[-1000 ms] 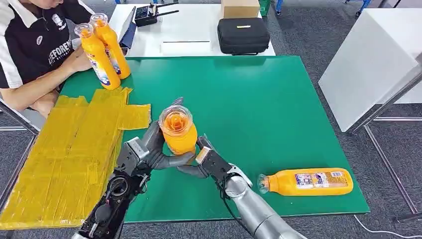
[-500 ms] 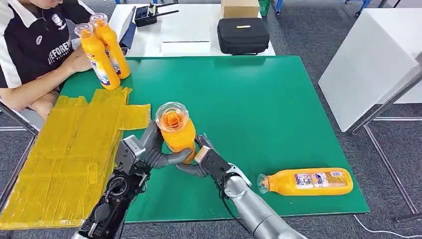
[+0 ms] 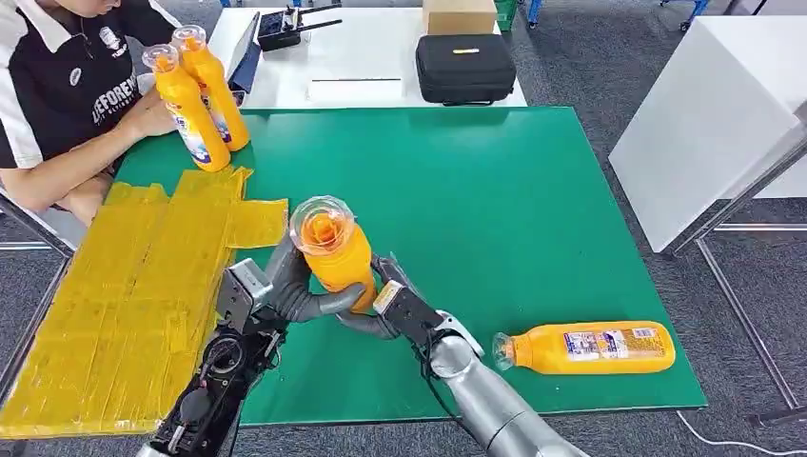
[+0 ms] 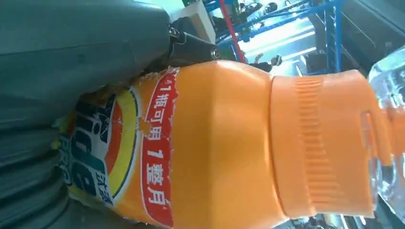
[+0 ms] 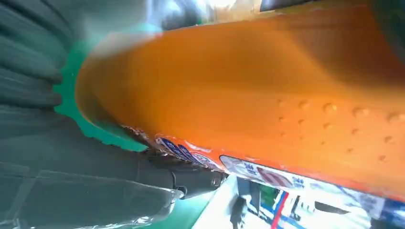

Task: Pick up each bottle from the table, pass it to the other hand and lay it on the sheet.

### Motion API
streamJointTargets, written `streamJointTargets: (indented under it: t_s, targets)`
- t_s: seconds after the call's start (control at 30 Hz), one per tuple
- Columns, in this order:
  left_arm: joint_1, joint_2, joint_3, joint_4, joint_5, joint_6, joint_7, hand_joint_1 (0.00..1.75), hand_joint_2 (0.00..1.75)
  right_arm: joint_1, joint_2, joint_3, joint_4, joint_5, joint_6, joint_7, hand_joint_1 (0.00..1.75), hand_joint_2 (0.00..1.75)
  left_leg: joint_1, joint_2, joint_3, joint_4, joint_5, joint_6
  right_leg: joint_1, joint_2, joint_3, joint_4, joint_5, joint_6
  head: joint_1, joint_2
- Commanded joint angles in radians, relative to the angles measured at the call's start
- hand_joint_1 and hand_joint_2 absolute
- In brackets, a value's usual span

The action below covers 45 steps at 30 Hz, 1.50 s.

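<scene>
Bottle (image 3: 333, 249) sits upright just below the frame's centre in the head view, orange with a clear cap pointing up at the camera, held over the green worktop (image 3: 495, 209). Left robot hand (image 3: 285, 290) wraps its fingers around the bottle's lower body from the left side of the frame. Right robot hand (image 3: 395, 305) is pressed against the same bottle from the right, fingers reaching under its base; whether it truly grips or merely touches, I cannot tell. In the left wrist view the bottle (image 4: 229, 148) lies across the picture, its ribbed orange collar and red-and-white label plain, the left robot hand (image 4: 71, 62) clamped on the labelled part. In the right wrist view the bottle (image 5: 267, 90) shows as a blurred orange body with the right robot hand (image 5: 71, 186) close against it.

A 2nd bottle (image 3: 582, 348) lies on its side at the lower right of the worktop, cap toward the left. 2 more bottles (image 3: 198, 95) stand at the upper left, beside a seated person's arm (image 3: 76, 162). Yellow sheet (image 3: 133, 295) covers the left part of the worktop, nothing lying on it. A black case (image 3: 464, 69) rests on a white table at the top centre.
</scene>
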Motion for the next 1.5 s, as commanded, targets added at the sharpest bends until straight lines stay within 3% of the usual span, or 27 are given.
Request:
streamJointTargets:
  t_s: [0.03, 0.2, 0.33, 0.8, 0.87, 0.93, 1.07, 1.17, 1.23, 1.33, 1.5]
  targets:
    - [0.008, 0.015, 0.068, -0.005, -0.042, 0.095, 0.013, 1.75, 1.75, 0.034, -0.069, 0.017, -0.186, 0.111, -0.163, 0.036, 0.0, 1.75, 0.001, 0.001, 0.003, 0.0, -0.002, -0.003, 0.002, -0.001, 0.003, 0.0, -0.001, -0.002, 0.0, 0.0]
    - [0.006, 0.029, 0.109, -0.017, -0.116, 0.174, 0.013, 1.75, 1.75, 0.111, -0.151, -0.004, -0.384, 0.262, -0.27, 0.097, 0.0, 1.75, 0.001, -0.001, 0.002, 0.001, -0.001, -0.003, 0.001, -0.003, 0.002, 0.0, -0.001, -0.002, 0.0, 0.0]
    - [0.005, 0.035, 0.151, 0.02, -0.281, 0.337, 0.02, 1.75, 1.75, 0.21, -0.218, -0.062, -0.541, 0.386, -0.335, 0.158, 0.0, 1.75, 0.001, -0.003, 0.003, 0.0, -0.001, -0.003, 0.001, -0.005, 0.004, -0.001, -0.002, -0.002, 0.0, 0.0]
    - [0.006, 0.037, 0.167, 0.034, -0.324, 0.379, 0.015, 1.75, 1.75, 0.24, -0.241, -0.083, -0.564, 0.44, -0.36, 0.185, 0.0, 1.75, 0.001, -0.001, 0.002, 0.0, -0.001, -0.003, 0.002, -0.003, 0.003, 0.0, -0.001, -0.003, 0.0, 0.0]
    - [0.001, 0.036, 0.183, 0.071, -0.683, 0.628, 0.096, 1.75, 1.75, 0.29, -0.25, -0.119, -0.611, 0.594, -0.396, 0.254, 0.0, 1.75, 0.001, 0.0, 0.003, 0.0, -0.002, -0.004, 0.002, -0.002, 0.004, 0.0, -0.002, -0.003, 0.0, 0.0]
    - [-0.007, 0.045, 0.225, 0.115, -0.981, 0.694, 0.238, 1.75, 1.75, 0.323, -0.274, -0.142, -0.664, 0.723, -0.339, 0.32, 0.0, 1.75, 0.001, -0.002, 0.004, -0.001, -0.001, -0.003, 0.002, -0.004, 0.005, -0.001, -0.002, -0.003, 0.0, 0.0]
    - [-0.04, 0.062, 0.265, 0.211, -1.351, 0.685, 0.406, 1.75, 1.75, 0.349, -0.34, -0.2, -0.742, 0.854, -0.19, 0.378, 0.0, 1.75, 0.001, -0.003, 0.003, 0.0, -0.001, -0.003, 0.001, -0.004, 0.003, 0.0, -0.002, -0.002, 0.0, 0.0]
    - [-0.043, 0.065, 0.267, 0.222, -1.385, 0.683, 0.42, 1.75, 1.75, 0.349, -0.347, -0.204, -0.744, 0.869, -0.176, 0.383, 0.0, 1.75, 0.001, -0.003, 0.003, 0.0, -0.001, -0.003, 0.001, -0.004, 0.004, 0.0, -0.002, -0.002, 0.0, 0.0]
    - [-0.063, 0.071, 0.294, 0.317, -1.401, 0.6, 0.435, 1.75, 1.75, 0.38, -0.383, -0.305, -0.762, 0.853, -0.089, 0.426, 0.0, 1.75, 0.0, -0.004, 0.002, -0.001, -0.001, -0.002, 0.0, -0.005, 0.003, -0.001, -0.001, -0.002, 0.0, 0.0]
    - [-0.069, 0.083, 0.305, 0.358, -1.434, 0.593, 0.461, 1.75, 1.75, 0.372, -0.412, -0.328, -0.73, 0.843, -0.05, 0.442, 0.0, 1.75, 0.0, -0.005, 0.003, 0.0, -0.001, -0.003, 0.001, -0.006, 0.004, -0.001, -0.002, -0.003, 0.0, 0.0]
    - [-0.071, 0.088, 0.309, 0.374, -1.451, 0.598, 0.471, 1.75, 1.75, 0.366, -0.416, -0.334, -0.713, 0.836, -0.042, 0.44, 0.0, 1.75, 0.0, -0.002, 0.002, 0.0, -0.001, -0.003, 0.0, -0.003, 0.002, -0.001, -0.001, -0.002, 0.0, 0.0]
